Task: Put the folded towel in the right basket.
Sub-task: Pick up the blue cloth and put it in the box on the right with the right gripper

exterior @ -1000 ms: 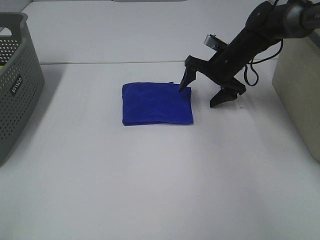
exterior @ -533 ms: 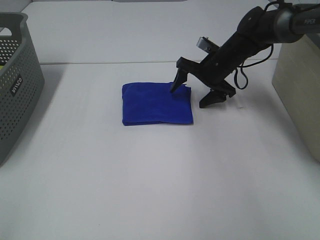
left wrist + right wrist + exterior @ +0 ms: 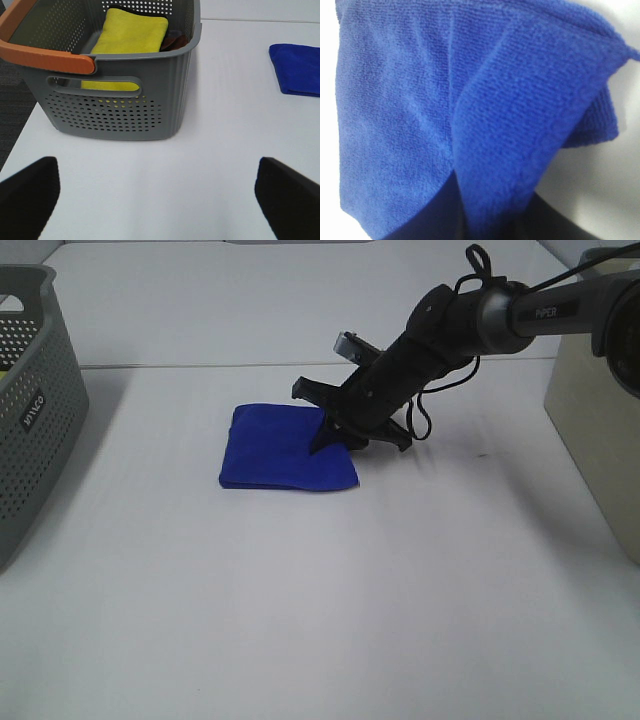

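Note:
The folded blue towel lies flat on the white table at the middle. My right gripper reaches in from the right and is down on the towel's right edge, its fingers closed on a bunched fold. In the right wrist view the towel fills the picture, with a raised ridge running into the jaws. The right basket, beige, stands at the right edge. My left gripper is open and empty, its dark fingertips wide apart. The towel also shows far off in the left wrist view.
A grey perforated basket stands at the left edge. In the left wrist view this basket has an orange handle and holds a yellow cloth. A cable loops off the right arm.
My right gripper has moved left and down onto the towel's right edge and closed on it. The towel has slid a little to the left.

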Controlling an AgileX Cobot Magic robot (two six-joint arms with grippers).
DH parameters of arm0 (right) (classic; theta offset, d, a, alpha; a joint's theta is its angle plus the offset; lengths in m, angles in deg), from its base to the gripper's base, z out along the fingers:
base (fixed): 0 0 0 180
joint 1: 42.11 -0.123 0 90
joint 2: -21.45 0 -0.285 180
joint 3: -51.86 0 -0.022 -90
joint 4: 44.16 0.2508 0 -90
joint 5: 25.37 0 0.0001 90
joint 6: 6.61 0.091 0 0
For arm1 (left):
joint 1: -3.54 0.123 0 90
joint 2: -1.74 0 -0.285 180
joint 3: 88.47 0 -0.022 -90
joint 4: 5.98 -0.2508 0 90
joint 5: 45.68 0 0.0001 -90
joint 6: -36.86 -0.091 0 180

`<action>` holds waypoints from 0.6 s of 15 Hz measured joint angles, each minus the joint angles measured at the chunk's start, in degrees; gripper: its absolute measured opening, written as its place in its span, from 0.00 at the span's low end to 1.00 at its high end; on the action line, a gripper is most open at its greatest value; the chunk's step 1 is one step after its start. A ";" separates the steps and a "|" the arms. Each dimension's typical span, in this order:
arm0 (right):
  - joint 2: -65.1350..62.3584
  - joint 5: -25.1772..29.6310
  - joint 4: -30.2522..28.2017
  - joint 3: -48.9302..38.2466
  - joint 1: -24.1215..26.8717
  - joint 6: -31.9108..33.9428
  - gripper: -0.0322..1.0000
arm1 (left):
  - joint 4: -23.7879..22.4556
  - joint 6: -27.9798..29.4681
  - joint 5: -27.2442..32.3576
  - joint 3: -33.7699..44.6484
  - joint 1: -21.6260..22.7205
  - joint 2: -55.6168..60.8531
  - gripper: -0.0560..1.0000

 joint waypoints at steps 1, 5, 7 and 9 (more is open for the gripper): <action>0.00 0.29 0.06 0.00 0.00 -0.29 0.16 | 0.00 0.00 0.00 0.00 0.00 0.00 0.99; -1.72 10.89 -0.86 3.44 2.58 -3.72 0.16 | -0.06 0.00 0.00 0.00 0.00 0.00 0.99; -6.53 17.19 -2.29 8.48 6.53 -4.07 0.16 | -0.06 0.00 0.00 0.00 0.00 0.00 0.99; -13.81 25.21 -3.90 14.15 14.61 -2.69 0.16 | -0.06 0.00 0.00 0.00 0.00 0.00 0.99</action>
